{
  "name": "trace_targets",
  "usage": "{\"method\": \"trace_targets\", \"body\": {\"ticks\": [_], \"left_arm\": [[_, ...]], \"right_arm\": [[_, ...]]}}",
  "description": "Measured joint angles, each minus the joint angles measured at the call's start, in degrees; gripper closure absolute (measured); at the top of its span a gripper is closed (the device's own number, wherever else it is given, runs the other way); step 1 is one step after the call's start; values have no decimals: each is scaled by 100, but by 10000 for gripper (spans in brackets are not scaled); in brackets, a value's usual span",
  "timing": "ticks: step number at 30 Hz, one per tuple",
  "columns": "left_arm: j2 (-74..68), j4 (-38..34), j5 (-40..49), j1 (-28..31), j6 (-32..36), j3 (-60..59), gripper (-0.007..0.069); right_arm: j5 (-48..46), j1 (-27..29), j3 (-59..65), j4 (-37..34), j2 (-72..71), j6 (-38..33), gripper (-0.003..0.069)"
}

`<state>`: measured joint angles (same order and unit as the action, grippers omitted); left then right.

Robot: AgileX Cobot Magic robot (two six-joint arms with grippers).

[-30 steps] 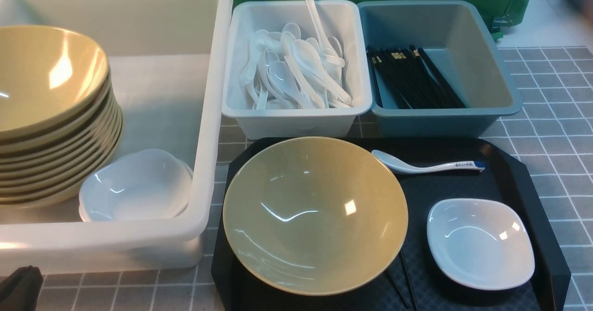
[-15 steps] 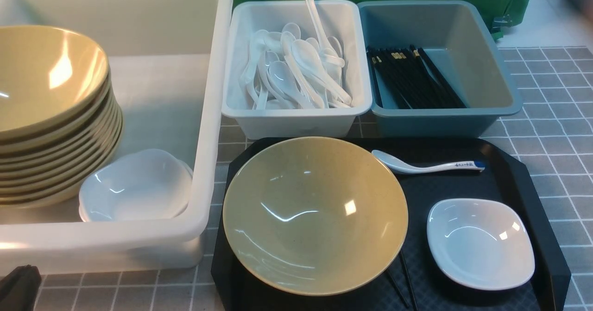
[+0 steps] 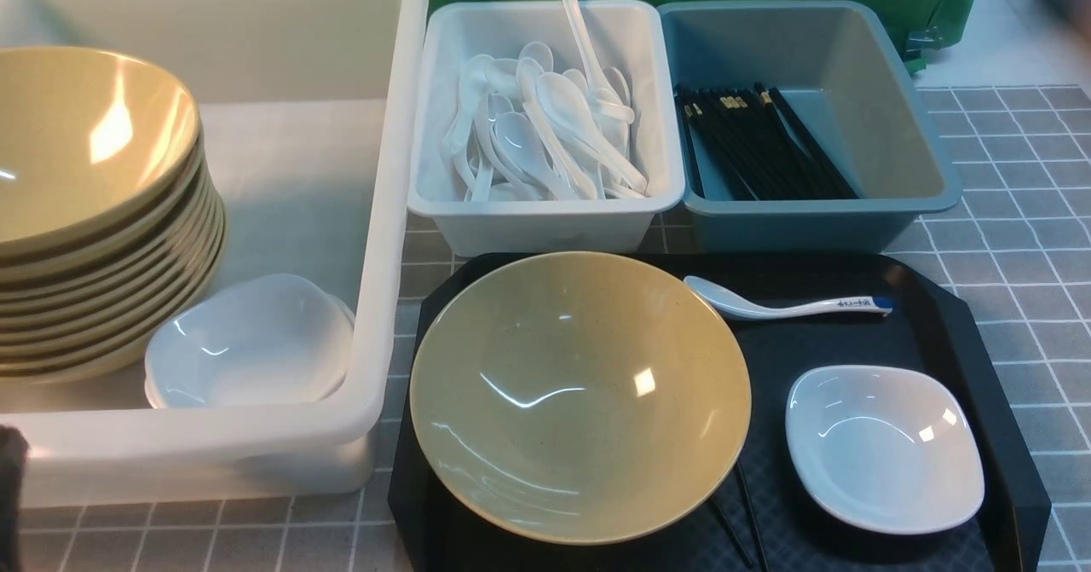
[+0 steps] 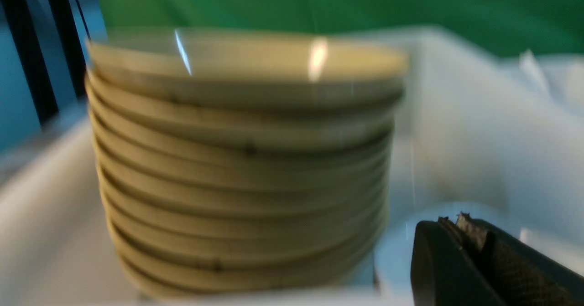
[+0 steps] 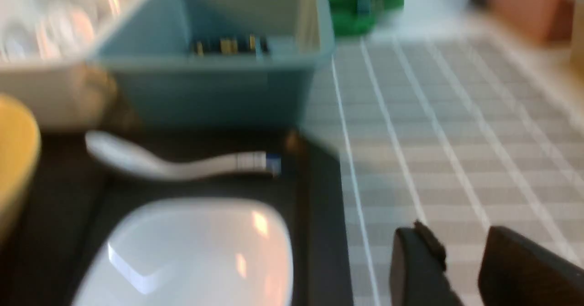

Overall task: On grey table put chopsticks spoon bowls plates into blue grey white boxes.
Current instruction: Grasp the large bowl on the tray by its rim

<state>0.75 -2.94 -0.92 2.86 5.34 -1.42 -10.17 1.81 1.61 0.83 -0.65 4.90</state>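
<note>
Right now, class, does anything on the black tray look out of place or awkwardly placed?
Yes: two thin black chopsticks lie trapped under the wide tan-yellow bowl on the black textured tray, only their ends poking out beneath its near right rim. Nothing looks spilled or broken.

Three boxes (image 3: 545,227) — one large white, one pale grey-white, one blue-grey. One black tray (image 3: 938,316). One loose bowl (image 3: 580,393), plus a stack of bowls (image 3: 111,299), about ten. One lone plate (image 3: 884,444); nested plates (image 3: 251,346), at least two. One blue-lettered spoon (image 3: 788,305); plain white spoons (image 3: 545,137) — too tangled to count. Bundled chopsticks (image 3: 759,146), uncountable; two loose chopsticks (image 3: 748,512).
</note>
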Motion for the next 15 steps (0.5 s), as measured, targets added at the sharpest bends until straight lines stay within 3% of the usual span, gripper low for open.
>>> {"method": "trace_targets", "body": {"ticks": [1, 2, 7, 10, 15], "left_arm": [[0, -6, -75, 0, 0, 0, 633], [0, -32, -785, 0, 0, 0, 633], [0, -57, -2368, 0, -136, 0, 633], [0, -78, -3253, 0, -572, 0, 633], [9, -60, -3710, 0, -1440, 66, 633]], "right_arm": [[65, 0, 0, 0, 0, 0, 420], [732, 0, 0, 0, 0, 0, 420], [2518, 0, 0, 0, 0, 62, 420], [3452, 0, 0, 0, 0, 610, 420], [4653, 0, 0, 0, 0, 1078, 420]]}}
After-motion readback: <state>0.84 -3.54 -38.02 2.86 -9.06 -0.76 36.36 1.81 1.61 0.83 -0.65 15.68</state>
